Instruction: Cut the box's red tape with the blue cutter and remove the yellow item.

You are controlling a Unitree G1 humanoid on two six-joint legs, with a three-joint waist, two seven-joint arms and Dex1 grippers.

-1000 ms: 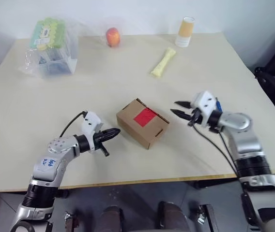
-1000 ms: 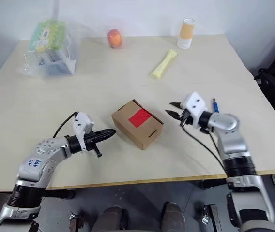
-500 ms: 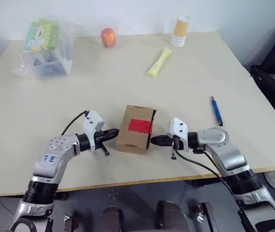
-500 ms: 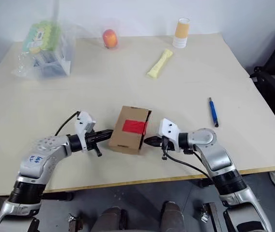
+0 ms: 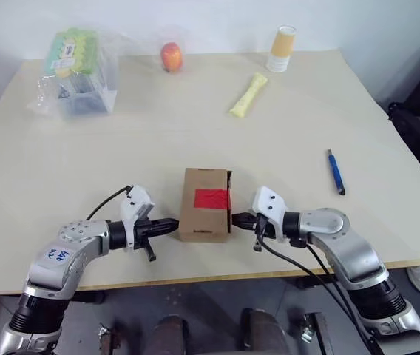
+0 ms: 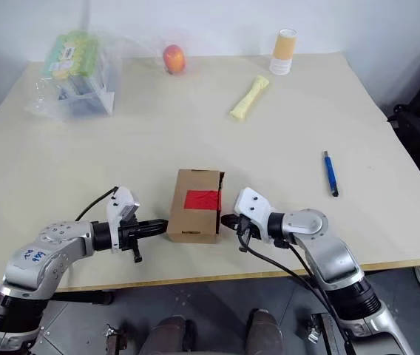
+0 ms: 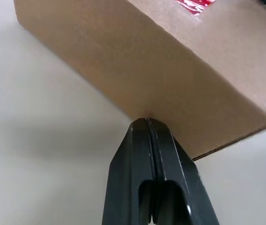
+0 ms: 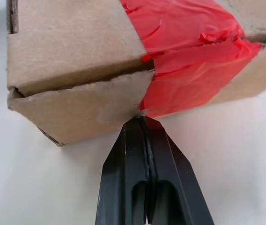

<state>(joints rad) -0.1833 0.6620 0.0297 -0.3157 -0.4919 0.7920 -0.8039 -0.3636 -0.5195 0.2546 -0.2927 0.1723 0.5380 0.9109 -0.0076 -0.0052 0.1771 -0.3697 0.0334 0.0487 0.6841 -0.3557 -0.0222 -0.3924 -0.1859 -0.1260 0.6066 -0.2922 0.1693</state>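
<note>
The brown box (image 5: 205, 204) sits near the table's front edge, its red tape (image 5: 211, 199) across the top flaps. My left gripper (image 5: 174, 222) is shut, its tips pressed against the box's left side (image 7: 137, 70). My right gripper (image 5: 235, 220) is shut too, its tips against the right side, just under the edge of the red tape (image 8: 184, 51). The box is squeezed between them. The blue cutter (image 5: 335, 171) lies on the table to the right, well away from both grippers. The yellow item is in plain view.
At the back left stands a clear plastic bag (image 5: 75, 74) with green packs. An orange-red fruit (image 5: 171, 55), a pale yellow bone-shaped piece (image 5: 248, 95) and a paper cup (image 5: 283, 48) lie along the far side. The table's front edge (image 5: 195, 279) is close to the box.
The right gripper swung in from the right, closed and met the box's right side. The box turned square to the table edge and slid nearer, the left gripper drawing back with it.
</note>
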